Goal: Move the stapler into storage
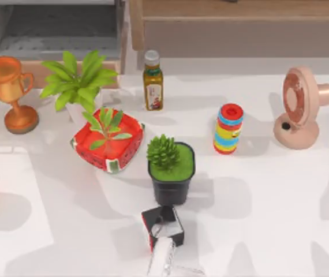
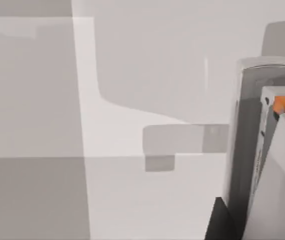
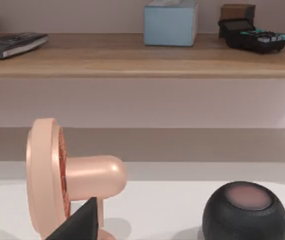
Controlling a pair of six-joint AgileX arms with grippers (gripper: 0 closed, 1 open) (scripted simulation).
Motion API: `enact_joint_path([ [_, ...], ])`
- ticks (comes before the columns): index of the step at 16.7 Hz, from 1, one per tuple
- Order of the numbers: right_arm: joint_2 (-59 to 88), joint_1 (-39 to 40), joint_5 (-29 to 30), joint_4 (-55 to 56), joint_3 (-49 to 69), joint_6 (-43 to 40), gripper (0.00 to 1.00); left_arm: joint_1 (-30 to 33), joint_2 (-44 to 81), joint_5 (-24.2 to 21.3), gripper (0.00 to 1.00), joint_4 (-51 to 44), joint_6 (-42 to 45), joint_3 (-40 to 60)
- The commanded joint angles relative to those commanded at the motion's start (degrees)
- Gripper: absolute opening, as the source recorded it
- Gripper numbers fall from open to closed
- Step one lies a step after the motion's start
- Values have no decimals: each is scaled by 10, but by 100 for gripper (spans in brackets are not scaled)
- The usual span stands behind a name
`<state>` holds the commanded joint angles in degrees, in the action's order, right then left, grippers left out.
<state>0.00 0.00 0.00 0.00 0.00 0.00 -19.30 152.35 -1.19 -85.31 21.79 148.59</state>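
Logging views in turn. Top view gave the layout. The stapler (image 1: 160, 258) lay out of this view, at the left gripper. At the near edge of the table, about mid-width, a white object was against, or possibly overlapping, a small black box w/ red edge (image 1: 164, 222); couldn't tell which. Just beyond the box stood a black pot w/ spiky green plant (image 1: 171, 173). Farther back were a watermelon planter (image 1: 108, 140), a bottle (image 1: 153, 81), a ring stack (image 1: 228, 128) and a pink fan (image 1: 297, 107) toward the right. A grey open compartment (image 1: 55, 29) sat at the far left.

Left wrist view gave the close-up. The left gripper (image 2: 221, 220) appeared as a dark wedge, w/ the stapler (image 2: 257, 140) right beside it, apparently touching; contact not certain. Grip state: couldn't tell, nor whether it had hold of anything. Bare table surface w/ shadows lay beyond.

Stapler appearance: not seen in the top view. In the left wrist view it had a rounded end, pale shell, grey strip along its length and a small orange piece near the end.

Right wrist view gave the back wall area. The right gripper (image 3: 80, 222), a dark wedge, was just in front of the fan (image 3: 57, 175), w/ a dark round speaker (image 3: 245, 210) to one side. Grip state: couldn't tell. A wooden shelf (image 3: 132, 55) behind carried a blue box (image 3: 170, 22) and a calculator (image 3: 255, 37).
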Motion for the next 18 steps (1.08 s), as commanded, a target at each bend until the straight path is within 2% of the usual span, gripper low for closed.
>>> enact_joint_path([
  [18, 0, 0, 0, 0, 0, 0, 100, 1, -2, 1, 0, 25, 5, -37],
])
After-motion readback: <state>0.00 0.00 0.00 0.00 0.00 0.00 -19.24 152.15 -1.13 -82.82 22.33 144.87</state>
